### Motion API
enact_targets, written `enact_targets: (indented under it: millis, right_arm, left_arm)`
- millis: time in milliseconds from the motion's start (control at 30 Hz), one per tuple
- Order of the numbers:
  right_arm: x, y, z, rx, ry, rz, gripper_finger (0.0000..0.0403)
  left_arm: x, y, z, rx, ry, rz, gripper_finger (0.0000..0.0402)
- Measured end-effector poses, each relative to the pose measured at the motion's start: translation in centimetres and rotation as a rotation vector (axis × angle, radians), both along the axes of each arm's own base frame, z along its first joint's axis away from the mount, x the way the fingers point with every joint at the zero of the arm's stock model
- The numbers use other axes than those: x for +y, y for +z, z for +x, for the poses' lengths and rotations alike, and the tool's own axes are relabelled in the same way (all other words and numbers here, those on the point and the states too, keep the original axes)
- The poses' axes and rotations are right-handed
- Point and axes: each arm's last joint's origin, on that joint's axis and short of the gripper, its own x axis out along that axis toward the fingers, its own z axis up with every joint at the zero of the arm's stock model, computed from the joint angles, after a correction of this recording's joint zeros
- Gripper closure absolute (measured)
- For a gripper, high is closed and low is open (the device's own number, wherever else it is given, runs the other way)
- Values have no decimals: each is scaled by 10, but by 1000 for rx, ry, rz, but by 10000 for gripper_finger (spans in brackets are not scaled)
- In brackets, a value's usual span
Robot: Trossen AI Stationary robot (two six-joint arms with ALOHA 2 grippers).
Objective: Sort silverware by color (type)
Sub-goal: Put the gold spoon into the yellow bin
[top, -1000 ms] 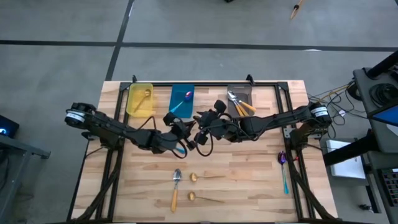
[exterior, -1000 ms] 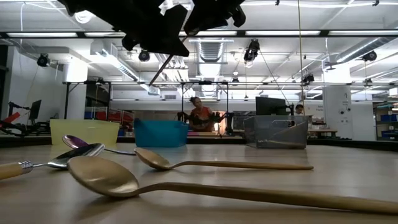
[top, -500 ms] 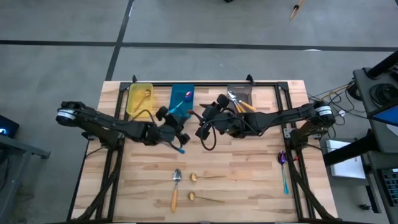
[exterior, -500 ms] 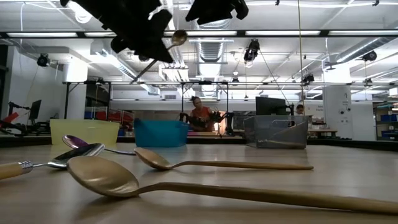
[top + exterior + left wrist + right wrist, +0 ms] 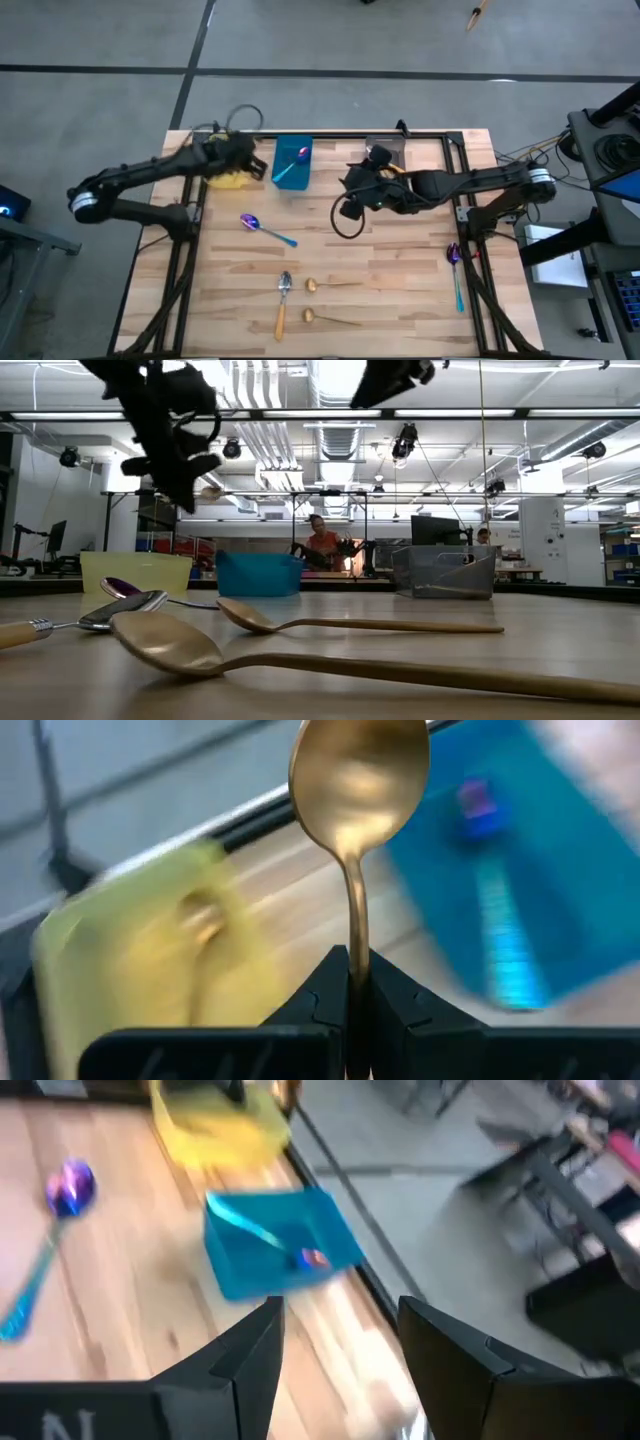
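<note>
Nearest on the counter (image 5: 400, 300): two gold spoons (image 5: 330, 285) and an orange-handled silver spoon (image 5: 283, 302) side by side, a purple spoon with teal handle (image 5: 265, 229) just beyond them, another purple spoon (image 5: 455, 270) at the right edge. Farther back, right hand (image 5: 358, 186) partly open and empty, raised over the counter near the grey bin (image 5: 385, 152). At the far edge, left hand (image 5: 350, 982) pressed together on a gold spoon (image 5: 357, 795), held above the yellow bin (image 5: 140, 960) beside the blue bin (image 5: 292, 164), which contains a purple spoon.

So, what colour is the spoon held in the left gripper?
Gold all over; the spoon in the left gripper shows best in the left wrist view.
</note>
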Motion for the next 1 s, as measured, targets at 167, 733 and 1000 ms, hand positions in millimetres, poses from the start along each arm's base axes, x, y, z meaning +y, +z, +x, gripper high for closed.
enact_targets:
  millis: [167,733,1000]
  right_arm:
    - [-2,-11,-13,81,-44,35,216]
    - [-22,-81,-46,191,-79,4,216]
    - [-30,-71,-69,108,-94,-4,216]
  left_arm:
    - [35,-9,-29,48,157,-93,401]
    - [83,-36,-32,315,207,-330,402]
    - [96,-50,-29,406,193,-419,402]
